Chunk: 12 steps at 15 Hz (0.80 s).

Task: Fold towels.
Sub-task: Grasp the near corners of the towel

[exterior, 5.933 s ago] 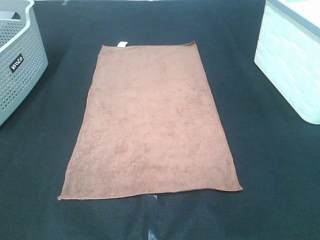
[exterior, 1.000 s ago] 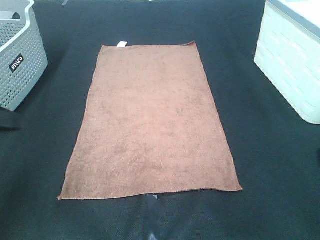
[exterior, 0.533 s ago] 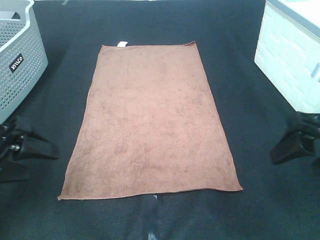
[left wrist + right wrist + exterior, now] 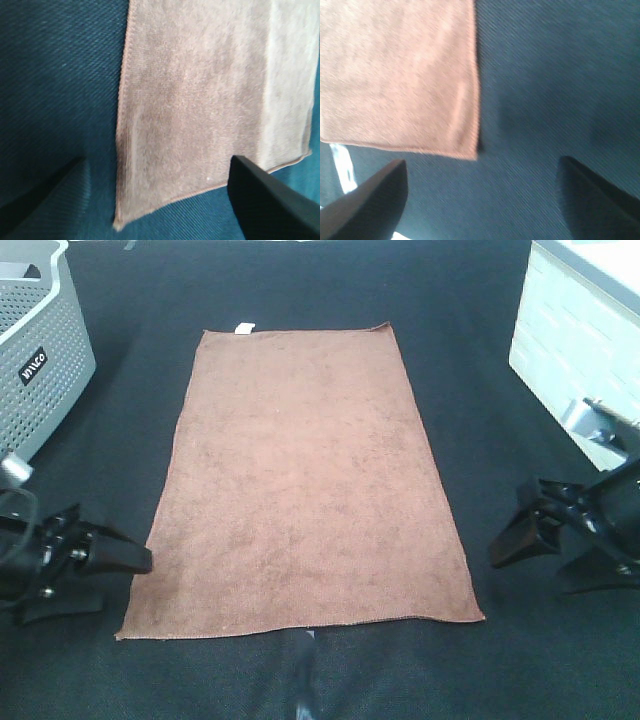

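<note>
1. You have one reddish-brown towel [image 4: 305,475] lying flat and fully spread on the black table covering [image 4: 480,300], in a single layer, with no fold in it.
2. The towel is a long rectangle with a fine, fuzzy pile. A thin stitched hem runs round its edges, and a small white tag [image 4: 243,328] sits on the far short edge, near the far left corner.
3. Your left gripper [image 4: 115,582] sits low just beside the towel's near left corner. Its fingers are spread wide and hold nothing. In the left wrist view that corner and its hem lie in the gap between the two dark fingers [image 4: 270,200].
4. Your right gripper [image 4: 528,578] is off the towel's near right corner and a little apart from the edge. Its fingers are also spread wide and hold nothing. The right wrist view shows that corner flat on the covering, closer to one finger [image 4: 370,200] than the other.
5. A grey perforated basket [image 4: 40,350] stands well off the towel's left long edge, and a white basket [image 4: 575,360] well off its right long edge.
6. A pale strip of tape [image 4: 303,670] lies just beyond the middle of the towel's near short edge.
</note>
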### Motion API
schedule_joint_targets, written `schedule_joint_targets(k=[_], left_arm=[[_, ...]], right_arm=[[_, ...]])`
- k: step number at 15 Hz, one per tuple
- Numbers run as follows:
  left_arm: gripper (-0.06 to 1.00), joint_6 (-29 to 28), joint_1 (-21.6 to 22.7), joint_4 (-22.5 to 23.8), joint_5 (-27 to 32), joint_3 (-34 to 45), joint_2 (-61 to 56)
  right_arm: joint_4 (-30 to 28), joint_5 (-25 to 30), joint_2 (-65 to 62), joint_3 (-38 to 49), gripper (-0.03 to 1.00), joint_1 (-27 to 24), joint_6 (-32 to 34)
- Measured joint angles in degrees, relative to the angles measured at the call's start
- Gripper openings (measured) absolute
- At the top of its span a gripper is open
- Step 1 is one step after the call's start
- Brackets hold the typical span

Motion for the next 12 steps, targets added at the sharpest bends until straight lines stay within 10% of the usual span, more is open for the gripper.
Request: schedule_joint_targets(k=[12], left_arm=[[0.71,1.26,-8.02,-1.95,2.69,-8.77,8.54]], right_arm=[[15.87,0.80,15.81,-4.93,0.70,3.72,-16.73]])
